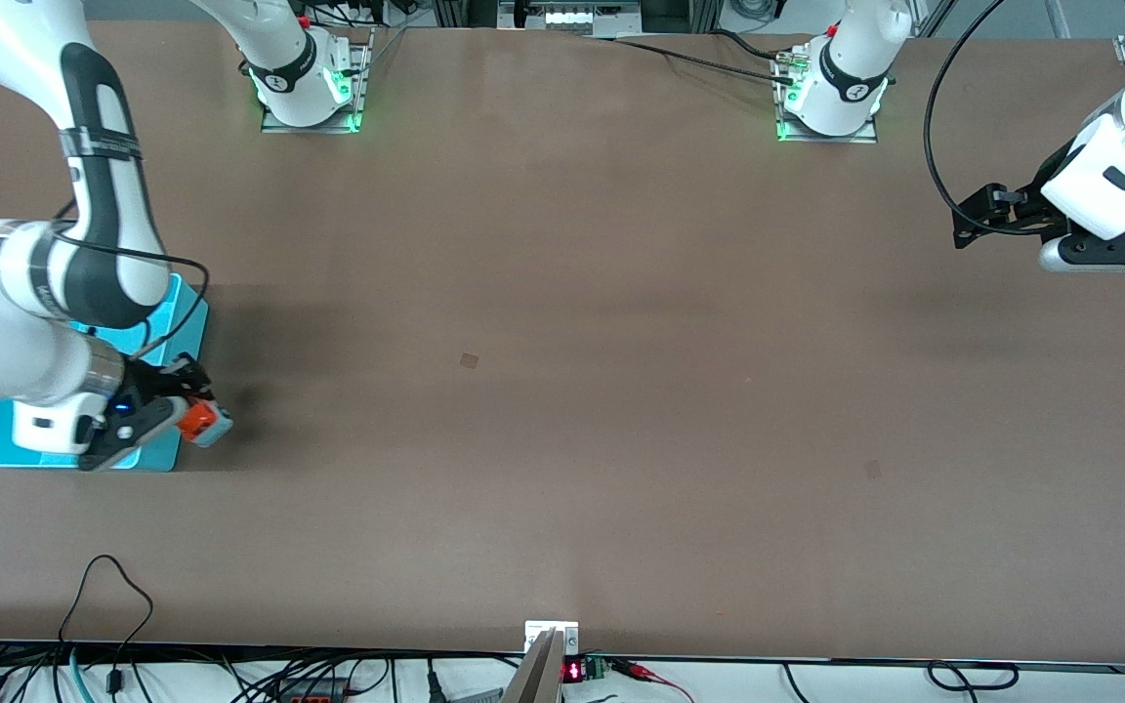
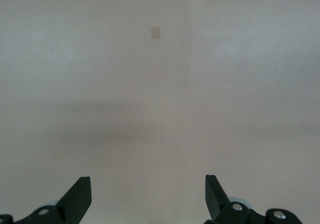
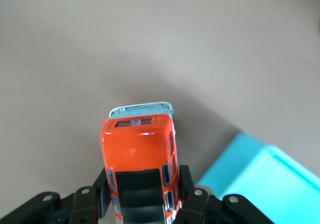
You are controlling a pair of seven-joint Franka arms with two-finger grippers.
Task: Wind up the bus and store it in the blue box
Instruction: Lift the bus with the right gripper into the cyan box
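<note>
The small orange bus, with a dark roof panel and silver-grey lower sides, sits between the fingers of my right gripper, which is shut on its sides. The bus hangs over bare table, just outside the corner of the blue box. The box lies at the right arm's end of the table, and the right arm covers much of it. My left gripper waits open over the left arm's end of the table, with nothing between its fingers.
Two small tape patches mark the brown table; one patch shows in the left wrist view. The arm bases stand along the table edge farthest from the front camera. Cables and a small fixture line the nearest edge.
</note>
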